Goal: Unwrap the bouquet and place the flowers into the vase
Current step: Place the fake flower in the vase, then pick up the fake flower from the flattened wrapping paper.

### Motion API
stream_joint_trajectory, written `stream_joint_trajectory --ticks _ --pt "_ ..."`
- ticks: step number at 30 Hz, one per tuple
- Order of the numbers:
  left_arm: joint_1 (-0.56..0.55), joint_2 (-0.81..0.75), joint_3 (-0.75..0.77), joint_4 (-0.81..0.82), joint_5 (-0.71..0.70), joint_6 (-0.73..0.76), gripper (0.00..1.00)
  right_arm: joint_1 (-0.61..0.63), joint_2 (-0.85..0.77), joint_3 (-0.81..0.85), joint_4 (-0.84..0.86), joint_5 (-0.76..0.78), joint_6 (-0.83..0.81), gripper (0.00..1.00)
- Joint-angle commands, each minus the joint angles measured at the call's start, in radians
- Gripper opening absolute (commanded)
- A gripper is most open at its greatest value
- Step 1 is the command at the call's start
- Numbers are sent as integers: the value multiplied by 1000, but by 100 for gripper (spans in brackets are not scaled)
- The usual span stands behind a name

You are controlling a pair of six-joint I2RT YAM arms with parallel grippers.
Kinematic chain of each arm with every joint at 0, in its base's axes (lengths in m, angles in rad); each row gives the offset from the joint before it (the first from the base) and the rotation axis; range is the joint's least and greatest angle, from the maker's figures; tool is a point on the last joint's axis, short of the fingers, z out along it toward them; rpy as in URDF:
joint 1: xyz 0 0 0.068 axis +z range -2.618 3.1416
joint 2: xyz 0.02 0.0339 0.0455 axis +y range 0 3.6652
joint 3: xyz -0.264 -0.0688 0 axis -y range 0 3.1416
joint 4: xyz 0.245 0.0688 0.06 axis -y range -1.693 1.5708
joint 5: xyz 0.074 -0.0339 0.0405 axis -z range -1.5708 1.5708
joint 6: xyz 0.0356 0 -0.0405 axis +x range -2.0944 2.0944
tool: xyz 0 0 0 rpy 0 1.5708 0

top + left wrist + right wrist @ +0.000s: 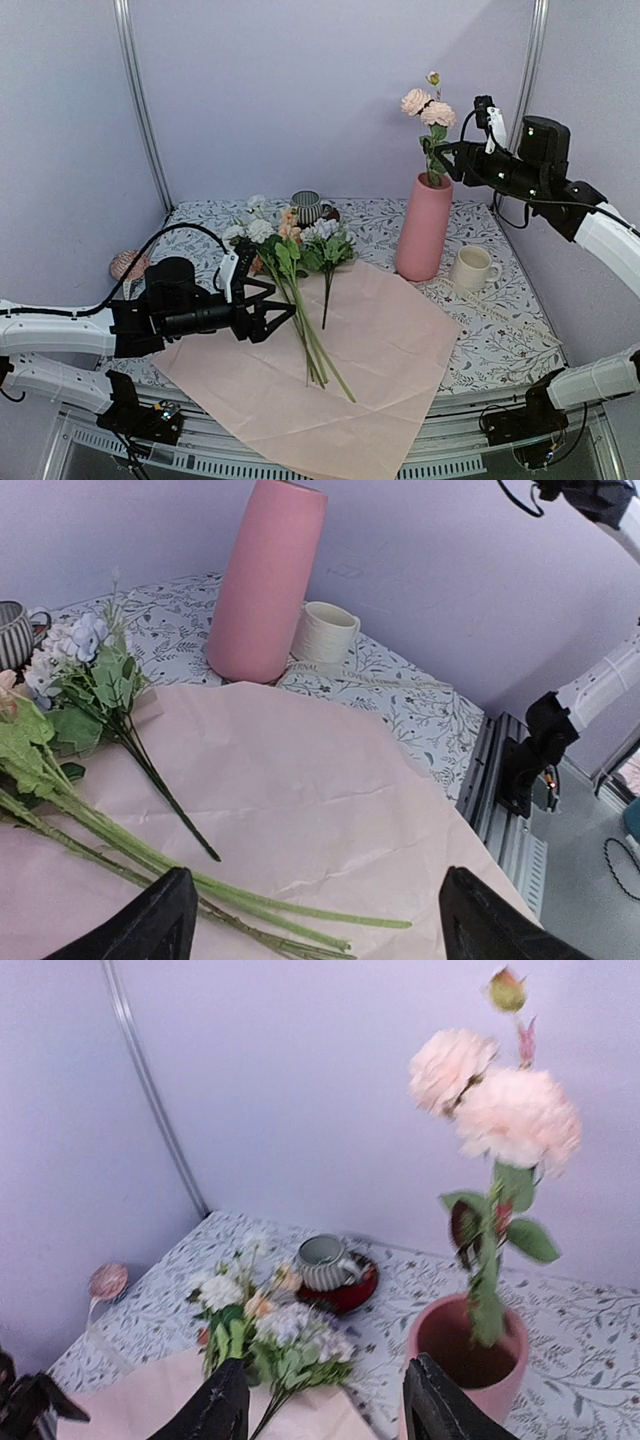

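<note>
The pink vase [424, 228] stands at the back right with one peach rose stem [430, 108] upright in it. My right gripper [447, 162] hovers just right of that stem, above the vase's rim [440, 1332], open with nothing between its fingers [228, 1405]. The bouquet is unwrapped: its pink paper [385, 350] lies flat, and the remaining flowers [295, 245] lie across its left part, stems [250, 900] pointing toward me. My left gripper [280, 308] is open just left of those stems, well above the paper [300, 780].
A cream mug [470, 268] sits right of the vase, with a thin cream strand [500, 312] on the cloth in front of it. A striped cup on a red saucer [306, 207] stands at the back. A pink round object [127, 265] rests at the table's left edge.
</note>
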Motion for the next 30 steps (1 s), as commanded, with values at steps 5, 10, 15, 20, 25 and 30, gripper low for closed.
stream_joint_trajectory --ticks 5,10,15,20,25,30 --pt "24 -22 -31 -55 -149 -77 86 148 -83 -273 -39 -182 100 53" --pt "71 -48 -68 -59 -175 -129 86 254 -30 -385 30 -174 165 51" --pt "112 -73 -95 -66 -165 -167 86 355 121 -384 60 -136 185 46" --pt "137 -73 -104 -89 -165 -194 86 434 273 -337 109 -131 193 41" --pt "155 -45 -105 -101 -144 -213 86 492 440 -239 90 -132 186 37" --pt "161 -26 -105 -107 -127 -220 86 538 546 -184 57 -131 184 37"
